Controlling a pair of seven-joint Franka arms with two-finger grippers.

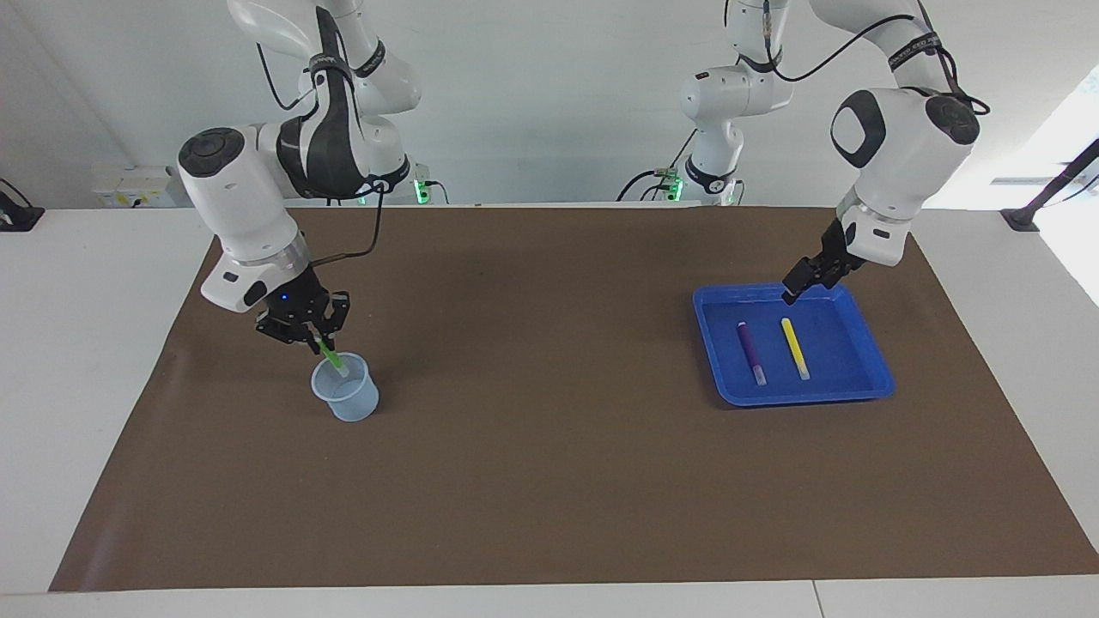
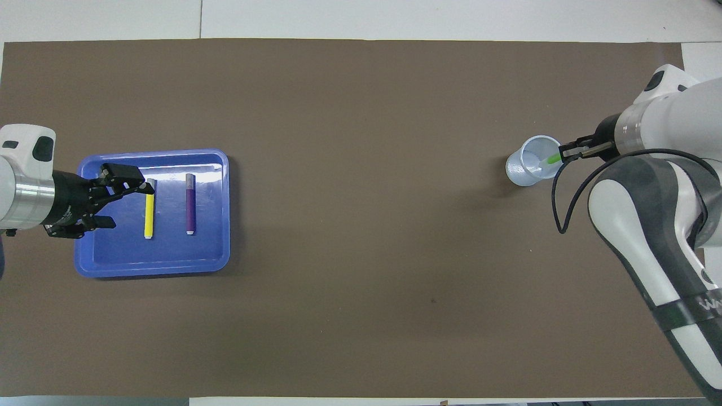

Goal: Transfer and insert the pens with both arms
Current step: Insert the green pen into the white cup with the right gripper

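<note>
My right gripper [image 1: 315,337] is shut on the upper end of the green pen [image 1: 331,357]. The pen is tilted, and its whitish lower end dips inside the rim of the pale blue cup [image 1: 348,396]. From above, the right gripper [image 2: 564,154] sits beside the cup [image 2: 527,169] with the green pen [image 2: 551,160] pointing into it. The yellow pen [image 1: 794,348] and purple pen [image 1: 749,352] lie side by side in the blue tray [image 1: 871,378]. My left gripper [image 1: 792,293] hangs open over the tray's left side, above the yellow pen's end [image 2: 149,208].
A brown mat [image 1: 549,463] covers most of the white table. The tray [image 2: 223,237] sits toward the left arm's end and the cup toward the right arm's end. The two white arms [image 1: 721,94] with green lights at their bases stand at the robots' end.
</note>
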